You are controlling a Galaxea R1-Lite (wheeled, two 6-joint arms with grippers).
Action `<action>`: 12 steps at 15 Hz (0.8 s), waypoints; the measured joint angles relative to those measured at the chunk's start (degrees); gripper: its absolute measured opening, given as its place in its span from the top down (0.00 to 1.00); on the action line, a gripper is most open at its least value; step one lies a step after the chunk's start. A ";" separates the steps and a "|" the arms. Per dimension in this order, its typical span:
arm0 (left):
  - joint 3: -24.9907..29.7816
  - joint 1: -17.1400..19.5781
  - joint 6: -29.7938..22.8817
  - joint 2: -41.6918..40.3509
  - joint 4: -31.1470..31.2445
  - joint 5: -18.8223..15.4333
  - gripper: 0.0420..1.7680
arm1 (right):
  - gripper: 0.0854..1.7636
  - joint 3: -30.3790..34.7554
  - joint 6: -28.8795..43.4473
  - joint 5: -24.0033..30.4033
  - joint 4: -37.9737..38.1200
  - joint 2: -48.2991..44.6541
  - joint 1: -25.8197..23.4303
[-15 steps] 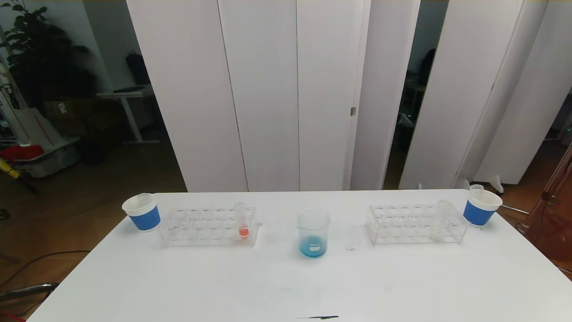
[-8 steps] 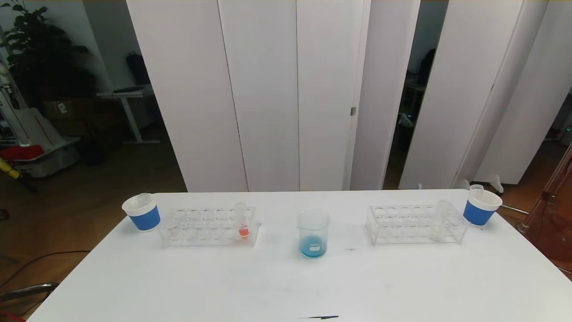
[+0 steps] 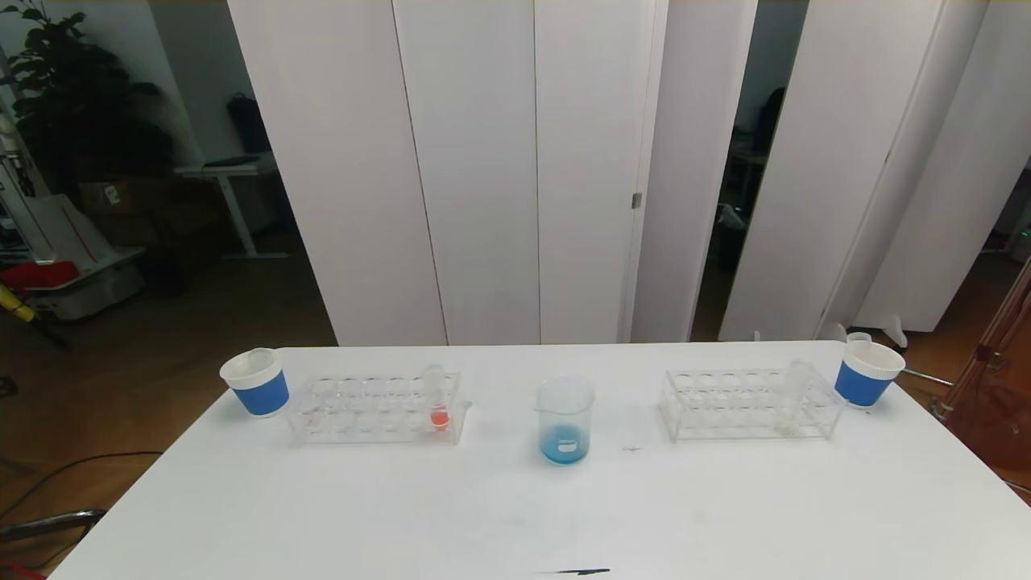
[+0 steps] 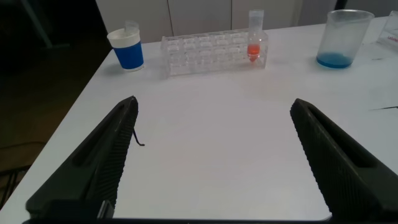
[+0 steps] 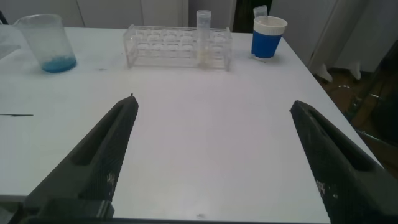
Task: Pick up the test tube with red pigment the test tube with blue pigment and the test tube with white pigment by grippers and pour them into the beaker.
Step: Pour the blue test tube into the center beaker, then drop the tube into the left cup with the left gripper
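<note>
The beaker (image 3: 565, 419) stands mid-table with blue liquid at its bottom; it also shows in the left wrist view (image 4: 342, 38) and the right wrist view (image 5: 46, 42). The test tube with red pigment (image 3: 437, 399) stands upright in the left clear rack (image 3: 354, 415), also seen in the left wrist view (image 4: 254, 37). The test tube with white pigment (image 3: 792, 395) stands in the right clear rack (image 3: 725, 411), also seen in the right wrist view (image 5: 203, 34). No tube holding blue liquid is in view. My left gripper (image 4: 212, 102) and right gripper (image 5: 212, 101) are open, empty, near the table's front, outside the head view.
A blue-banded paper cup (image 3: 256, 383) stands at the far left and another (image 3: 866, 374) at the far right, each with a clear item in it. A thin dark mark (image 3: 576, 572) lies at the table's front edge. White panels stand behind the table.
Nothing on the table has moved.
</note>
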 joint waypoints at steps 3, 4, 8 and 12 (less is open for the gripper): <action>0.05 0.00 0.00 -0.09 0.00 0.00 0.01 | 0.01 0.00 0.00 -0.02 0.00 0.00 0.04; 0.05 0.00 0.00 -0.11 0.00 0.00 0.01 | 0.01 0.00 0.00 0.00 0.00 0.00 0.04; 0.05 0.00 -0.61 -0.11 0.02 0.33 0.01 | 0.01 0.00 -0.02 0.00 0.00 0.00 0.01; 0.05 0.00 -0.83 -0.11 0.02 0.35 0.01 | 0.01 0.00 0.00 -0.02 0.00 0.00 0.00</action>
